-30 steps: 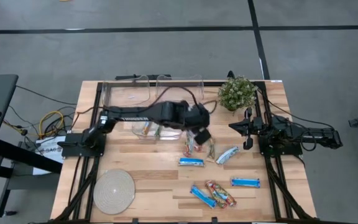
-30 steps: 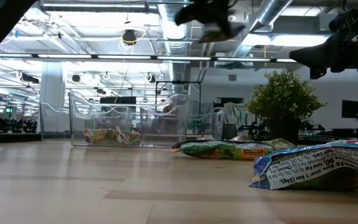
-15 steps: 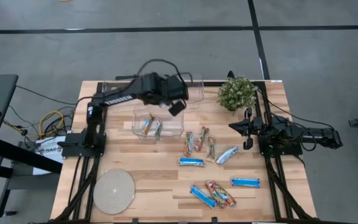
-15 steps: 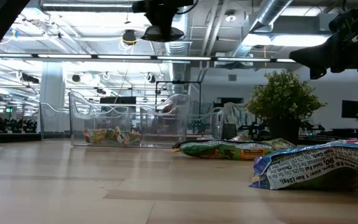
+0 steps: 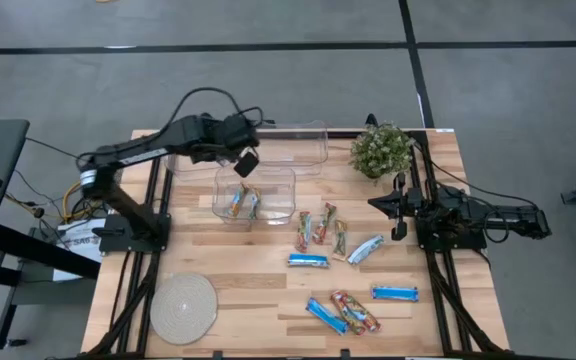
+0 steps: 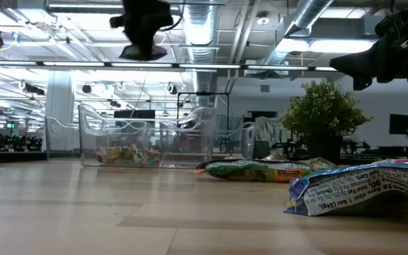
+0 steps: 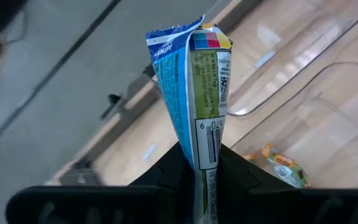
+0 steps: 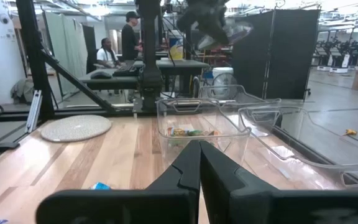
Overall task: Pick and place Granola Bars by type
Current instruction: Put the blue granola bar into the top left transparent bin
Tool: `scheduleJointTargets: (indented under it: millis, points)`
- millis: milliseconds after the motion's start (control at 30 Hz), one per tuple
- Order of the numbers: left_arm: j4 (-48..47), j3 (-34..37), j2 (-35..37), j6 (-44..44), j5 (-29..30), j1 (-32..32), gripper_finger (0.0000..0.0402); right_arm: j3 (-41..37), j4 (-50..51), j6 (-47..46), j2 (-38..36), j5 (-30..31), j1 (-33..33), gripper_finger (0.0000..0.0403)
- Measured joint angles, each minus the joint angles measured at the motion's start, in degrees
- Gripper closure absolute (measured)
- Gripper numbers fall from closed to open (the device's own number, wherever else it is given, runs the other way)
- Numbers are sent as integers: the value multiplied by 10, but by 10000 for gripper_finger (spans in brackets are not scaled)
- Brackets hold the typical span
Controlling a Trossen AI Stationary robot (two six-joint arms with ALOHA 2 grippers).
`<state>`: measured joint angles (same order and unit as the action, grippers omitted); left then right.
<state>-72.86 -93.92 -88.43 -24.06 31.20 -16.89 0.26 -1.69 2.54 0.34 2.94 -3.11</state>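
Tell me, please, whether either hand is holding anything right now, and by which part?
The left hand holds a silvery-blue granola bar by one end, high over the clear bins. The right hand is shut on nothing.

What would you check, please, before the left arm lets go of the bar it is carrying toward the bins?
1. Grip: left gripper is shut on the silvery-blue bar, which stands up between the fingers: ok.
2. Position: in the high view the gripper is at the far edge of the front bin, beside the rear bins, not centred over any: not ok.
3. Type match: the front bin holds only multicoloured bars, so it is wrong for this bar: not ok.
4. Rear bins' contents: none to be seen.
5. Right gripper is parked by the plant, clear of the path: ok.
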Motion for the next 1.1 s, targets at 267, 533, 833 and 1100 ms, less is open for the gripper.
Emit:
scheduleJointTargets:
  millis: [267, 533, 833, 1100]
  points:
    - [153, 225, 145, -3, -24, -58, 351, 0, 0, 0, 0, 0, 0, 403]
    - [199, 327, 212, -70, -41, -130, 351, 0, 0, 0, 0, 0, 0, 403]
    - [199, 346, 217, -77, -58, -214, 351, 0, 0, 0, 0, 0, 0, 403]
    - [195, 346, 183, -102, -106, -261, 351, 0, 0, 0, 0, 0, 0, 403]
